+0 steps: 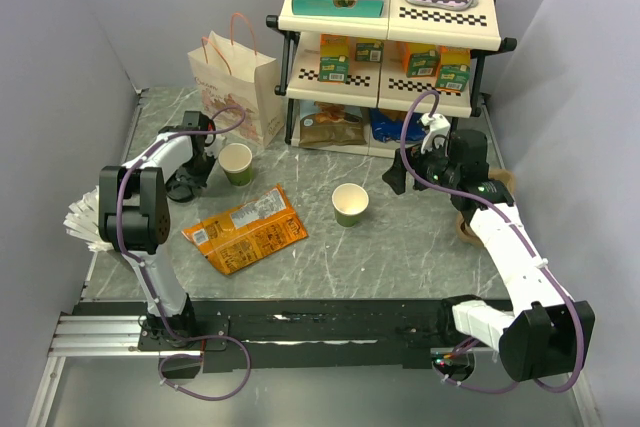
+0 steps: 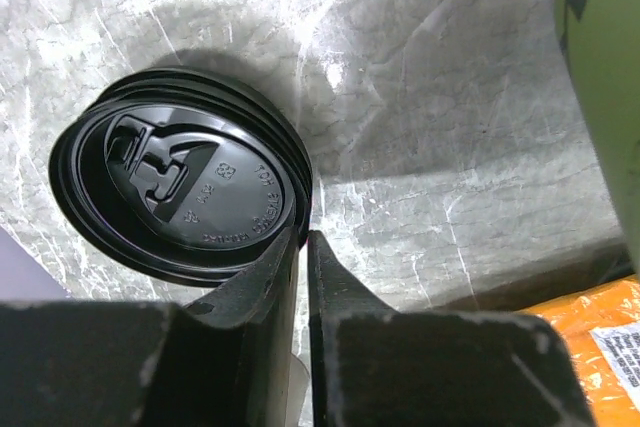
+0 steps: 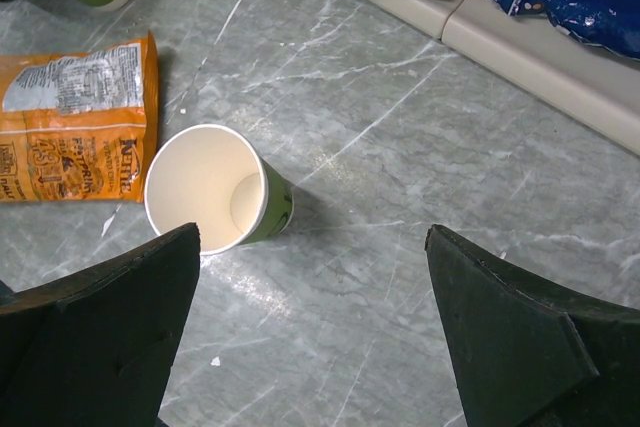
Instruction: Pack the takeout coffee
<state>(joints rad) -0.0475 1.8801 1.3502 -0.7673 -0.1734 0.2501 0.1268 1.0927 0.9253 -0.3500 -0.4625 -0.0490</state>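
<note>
The left claw point(image 1: 186, 185) is blocking the top view of what it is gripping. Only a dark blur is showing there, just left of a lidless cup point(image 1: 236, 162) and in front of the paper bag point(image 1: 235, 87). Its wrist camera is revealing a black lid point(image 2: 180, 182) lying on the table point(image 2: 450, 147), top facing up and drink tab pointing away from the fingers. Further rims are layering beneath it, hiding whatever is underneath. The claw is pinching almost closed on the lid's near rim. The right claw point(image 3: 310, 237) is hanging fully spread, gripping nothing, near a second cup point(image 3: 215, 187).
</note>
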